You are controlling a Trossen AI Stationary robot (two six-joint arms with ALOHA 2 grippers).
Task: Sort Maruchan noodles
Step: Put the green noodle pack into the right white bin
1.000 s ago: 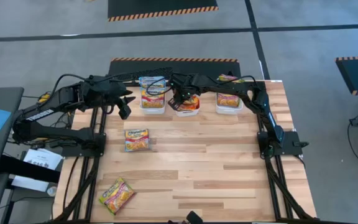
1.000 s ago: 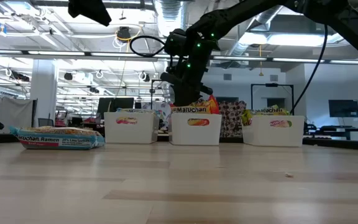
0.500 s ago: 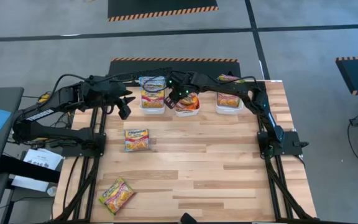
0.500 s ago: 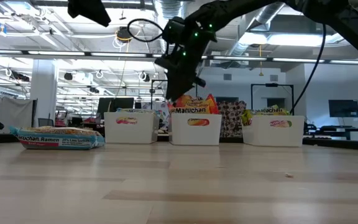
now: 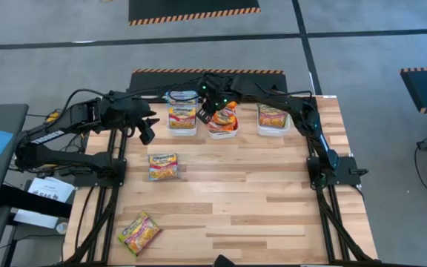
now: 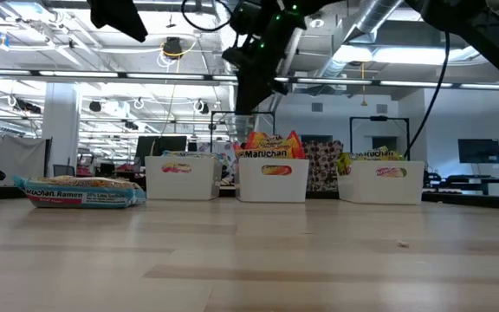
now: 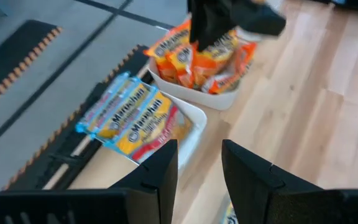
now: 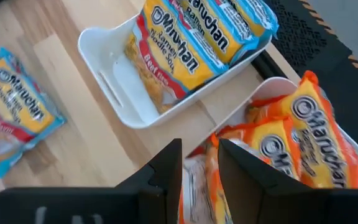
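Since lifting off middle bin (image 5: 222,130) | right gripper (image 5: 206,115) higher (empty); left gripper (image 5: 146,132) unmoved

1. Three white bins are sitting in a row far back on the wooden table (image 6: 249,260): the left bin (image 6: 183,178), the middle bin (image 6: 273,180) and the right bin (image 6: 380,182).
2. Orange noodle packets (image 6: 271,145) are sticking up out of the middle bin.
3. A blue noodle packet (image 6: 81,191) is lying flat on the table, beside the left bin.
4. The right gripper (image 6: 254,74) is hanging high above the middle bin, holding nothing.
5. The left gripper (image 6: 118,17) is hanging near the top, over to the left.
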